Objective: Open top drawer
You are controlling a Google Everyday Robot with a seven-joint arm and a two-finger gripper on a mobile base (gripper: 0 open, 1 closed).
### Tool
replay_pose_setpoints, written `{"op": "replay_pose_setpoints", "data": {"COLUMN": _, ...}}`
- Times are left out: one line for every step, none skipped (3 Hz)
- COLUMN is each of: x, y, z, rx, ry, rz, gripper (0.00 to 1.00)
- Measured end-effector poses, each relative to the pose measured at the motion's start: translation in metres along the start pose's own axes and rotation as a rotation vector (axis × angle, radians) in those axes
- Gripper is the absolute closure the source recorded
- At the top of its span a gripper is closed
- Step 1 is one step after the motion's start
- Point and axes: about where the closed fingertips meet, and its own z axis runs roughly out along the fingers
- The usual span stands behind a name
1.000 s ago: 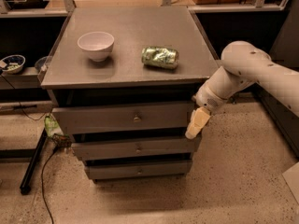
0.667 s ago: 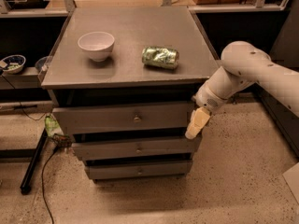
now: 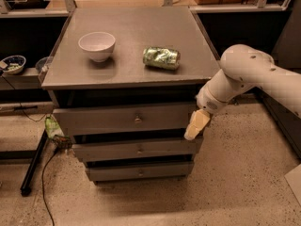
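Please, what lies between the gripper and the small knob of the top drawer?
Nothing: in the camera view only the plain grey front of the top drawer stretches from its knob to the gripper, which hangs at the front's right end.

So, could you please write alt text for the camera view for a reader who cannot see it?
The robot's end effector sits at the right end of the top drawer of a grey three-drawer cabinet, right of its centre knob. On top are a white bowl and a green can on its side.
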Motion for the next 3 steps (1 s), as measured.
{"op": "replay_pose_setpoints", "data": {"x": 0.0, "y": 0.0, "z": 0.0, "rx": 0.0, "ry": 0.0, "rz": 0.0, "gripper": 0.0}}
{"op": "replay_pose_setpoints", "data": {"x": -0.011, "y": -0.01, "z": 0.004, "rx": 0.005, "ry": -0.002, "rz": -0.022, "gripper": 0.0}}
{"op": "replay_pose_setpoints", "data": {"x": -0.03, "y": -0.021, "z": 0.02, "rx": -0.014, "ry": -0.005, "rz": -0.047, "gripper": 0.0}}
